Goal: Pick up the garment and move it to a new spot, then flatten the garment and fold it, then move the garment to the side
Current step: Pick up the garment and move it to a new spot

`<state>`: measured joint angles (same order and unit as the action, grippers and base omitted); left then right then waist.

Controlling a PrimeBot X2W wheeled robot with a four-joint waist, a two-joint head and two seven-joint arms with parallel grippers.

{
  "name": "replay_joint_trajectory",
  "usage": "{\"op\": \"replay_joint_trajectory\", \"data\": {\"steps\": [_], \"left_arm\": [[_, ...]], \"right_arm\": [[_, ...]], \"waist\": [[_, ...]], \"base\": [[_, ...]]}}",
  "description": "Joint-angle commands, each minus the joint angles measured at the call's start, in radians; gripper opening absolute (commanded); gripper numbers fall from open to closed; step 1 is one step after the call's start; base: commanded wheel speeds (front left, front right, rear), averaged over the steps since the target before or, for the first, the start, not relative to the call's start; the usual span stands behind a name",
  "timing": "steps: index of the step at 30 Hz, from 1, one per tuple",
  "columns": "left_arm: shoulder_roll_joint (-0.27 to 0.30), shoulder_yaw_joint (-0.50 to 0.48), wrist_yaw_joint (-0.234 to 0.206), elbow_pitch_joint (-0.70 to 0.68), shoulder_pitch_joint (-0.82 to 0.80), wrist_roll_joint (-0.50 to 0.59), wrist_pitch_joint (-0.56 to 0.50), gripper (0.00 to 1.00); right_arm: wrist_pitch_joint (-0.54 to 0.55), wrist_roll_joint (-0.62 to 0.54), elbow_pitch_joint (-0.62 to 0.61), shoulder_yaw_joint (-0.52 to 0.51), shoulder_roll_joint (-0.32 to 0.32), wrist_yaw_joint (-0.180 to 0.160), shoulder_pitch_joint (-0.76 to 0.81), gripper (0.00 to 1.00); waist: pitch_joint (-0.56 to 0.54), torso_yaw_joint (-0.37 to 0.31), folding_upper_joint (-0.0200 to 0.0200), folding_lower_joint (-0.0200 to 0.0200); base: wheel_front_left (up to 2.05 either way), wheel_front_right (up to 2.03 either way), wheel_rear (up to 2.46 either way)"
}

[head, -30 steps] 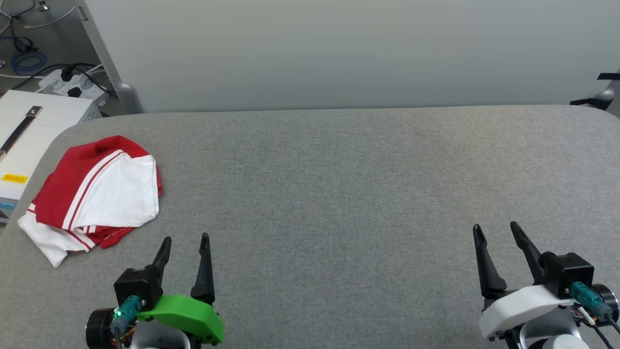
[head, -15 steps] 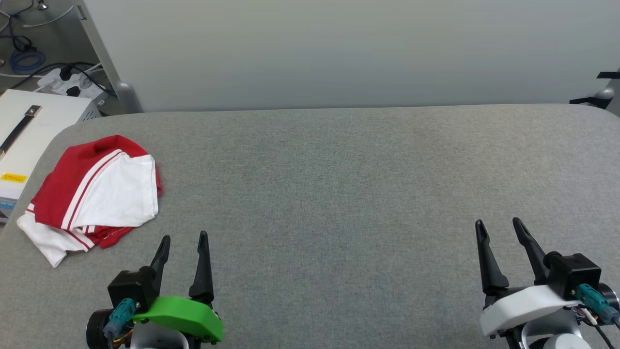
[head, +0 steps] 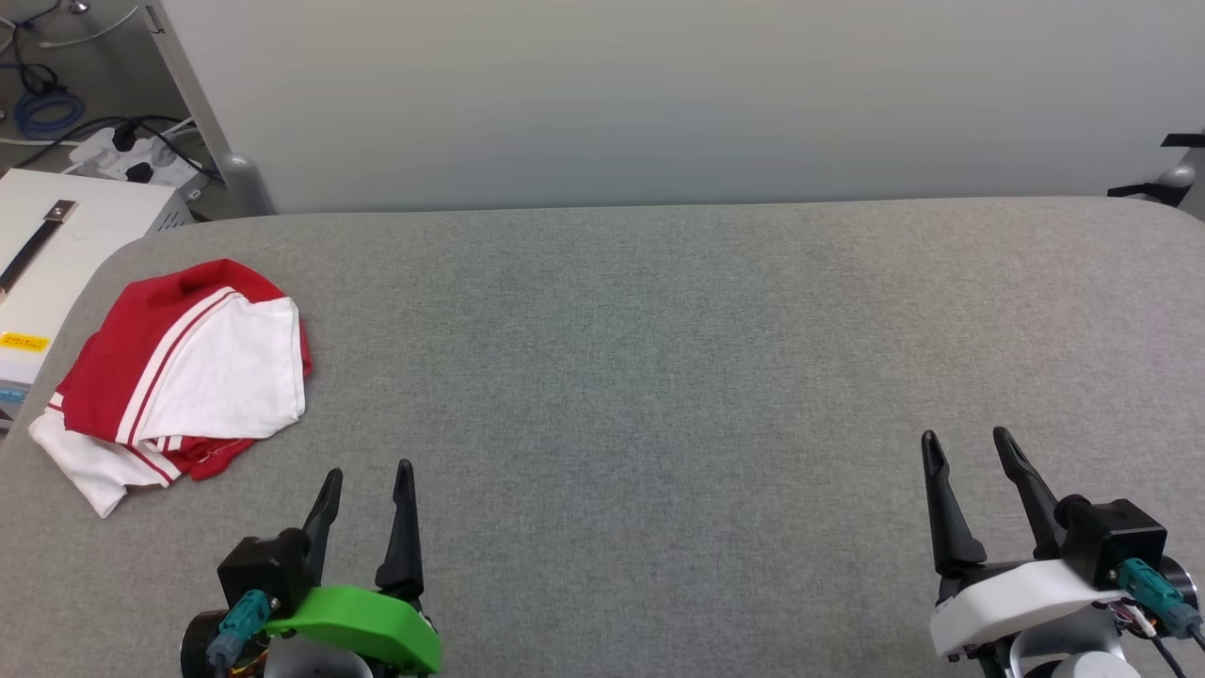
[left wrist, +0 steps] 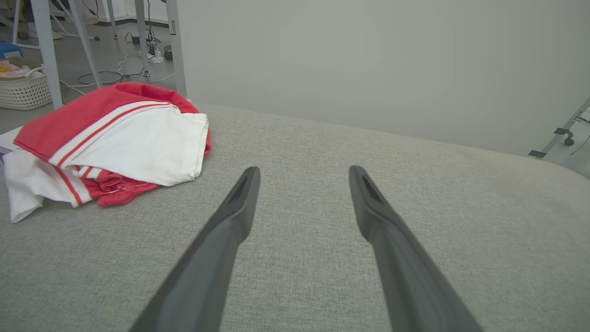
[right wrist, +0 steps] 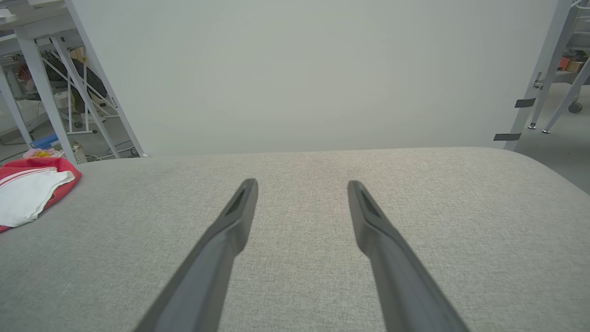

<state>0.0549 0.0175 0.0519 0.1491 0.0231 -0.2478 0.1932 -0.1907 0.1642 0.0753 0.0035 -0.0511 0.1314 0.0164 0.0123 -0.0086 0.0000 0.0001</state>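
Note:
The garment (head: 179, 372), a red jersey with white sleeves and red-and-white stripe trim, lies bundled at the far left of the grey table (head: 659, 358). In the left wrist view the garment (left wrist: 110, 143) sits up and to the left of the fingers; the right wrist view catches the garment (right wrist: 27, 193) at its left edge. My left gripper (head: 367, 473) stands open at the lower left, a short way right of and nearer than the bundle, holding nothing. My right gripper (head: 965, 441) is open at the lower right, far from the jersey. No black characters show on the fabric.
A white box (head: 47, 245) with a black strap stands beside the table's left edge, with a power strip and cables (head: 132, 155) on the floor behind it. A pale wall panel (head: 659, 94) rises along the table's far edge. A woven basket (left wrist: 25, 90) sits on the floor.
My left gripper has stayed almost still. The whole head view has shifted a touch, and the garment lies as before.

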Motion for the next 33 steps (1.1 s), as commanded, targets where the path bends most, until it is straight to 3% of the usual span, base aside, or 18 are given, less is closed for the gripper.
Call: {"op": "replay_joint_trajectory", "data": {"steps": [1,12,33], "left_arm": [[-0.004,0.000,0.007,0.004,0.004,-0.015,0.010,1.00],[-0.004,0.001,0.015,0.020,-0.013,-0.035,0.033,1.00],[-0.005,0.003,0.044,0.035,0.008,-0.009,0.069,1.00]], "right_arm": [[-0.013,0.012,0.007,0.001,0.001,-0.001,-0.013,1.00],[-0.035,0.020,0.035,0.034,0.001,-0.001,-0.013,1.00],[-0.071,0.048,0.038,0.105,0.001,-0.001,-0.005,1.00]], "waist": [[0.003,0.003,0.0000,0.0000],[0.018,0.087,0.0000,-0.0001],[-0.018,0.454,0.0000,-0.0001]], "base": [[0.00,0.00,0.00],[0.00,0.00,0.00],[0.00,0.00,0.00]]}}
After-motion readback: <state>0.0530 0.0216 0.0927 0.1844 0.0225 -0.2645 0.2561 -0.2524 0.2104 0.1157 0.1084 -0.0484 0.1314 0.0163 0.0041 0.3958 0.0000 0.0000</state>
